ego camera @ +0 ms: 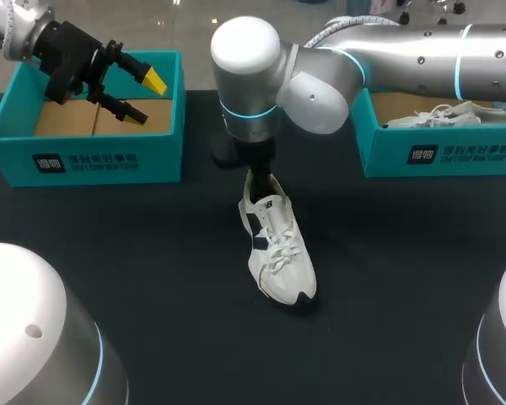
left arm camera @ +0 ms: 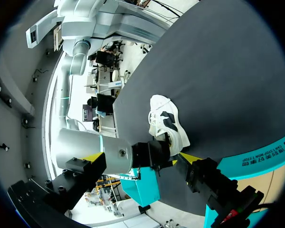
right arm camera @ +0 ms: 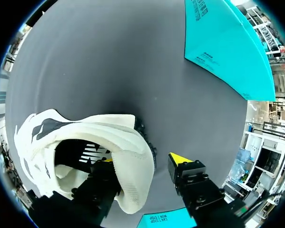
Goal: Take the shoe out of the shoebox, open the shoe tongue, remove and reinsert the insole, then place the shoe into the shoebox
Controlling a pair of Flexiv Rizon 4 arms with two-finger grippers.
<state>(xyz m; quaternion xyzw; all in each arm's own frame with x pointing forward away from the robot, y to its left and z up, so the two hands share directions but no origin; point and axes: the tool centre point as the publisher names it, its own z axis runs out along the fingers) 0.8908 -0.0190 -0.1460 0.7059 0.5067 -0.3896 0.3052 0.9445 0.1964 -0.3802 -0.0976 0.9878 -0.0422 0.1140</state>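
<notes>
White shoe (ego camera: 278, 253) with dark side marks sits upright on the black bench (ego camera: 152, 236), out of both boxes, near the middle, toe toward the robot, heel toward the far edge. Right arm reaches in from the right to the middle and its gripper (right arm camera: 143, 160) is at the heel. Fingers spread: one down inside the heel opening, the other outside behind the heel, with the heel wall between them. A narrow gap shows between the outer finger and the heel, so no pinch. Left gripper (ego camera: 148, 99) hangs over the left teal box (ego camera: 93, 160), fingers spread, holding nothing. That box has a brown cardboard floor (ego camera: 67, 118). Right teal box (ego camera: 438, 152) holds a second white shoe (ego camera: 434, 116).
</notes>
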